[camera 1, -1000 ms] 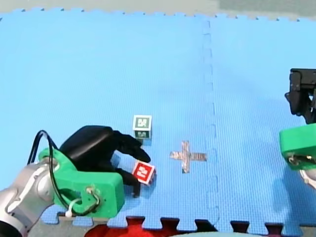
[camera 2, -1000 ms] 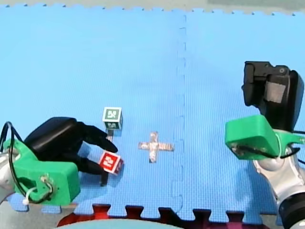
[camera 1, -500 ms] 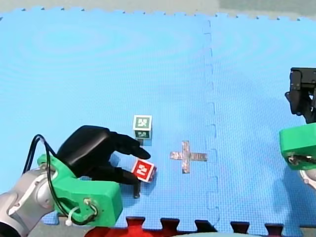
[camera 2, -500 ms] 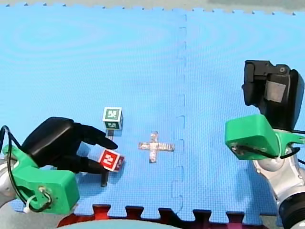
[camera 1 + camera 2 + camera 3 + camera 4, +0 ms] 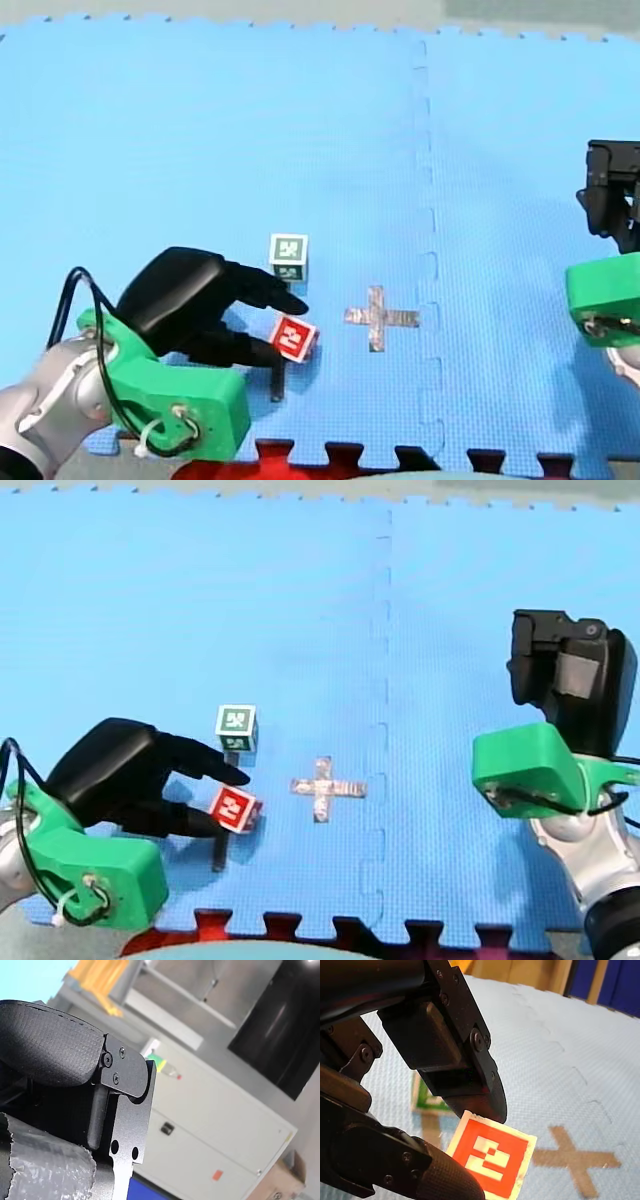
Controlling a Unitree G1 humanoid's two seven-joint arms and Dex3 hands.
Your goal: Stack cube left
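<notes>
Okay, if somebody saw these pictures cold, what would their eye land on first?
First, the black three-finger left hand at the front left of the blue foam mat, pinching a tilted red cube with a white marker. Just behind stands a green marker cube, a silver tape cross lies to its right, and the right hand is over the mat's right side.
</notes>
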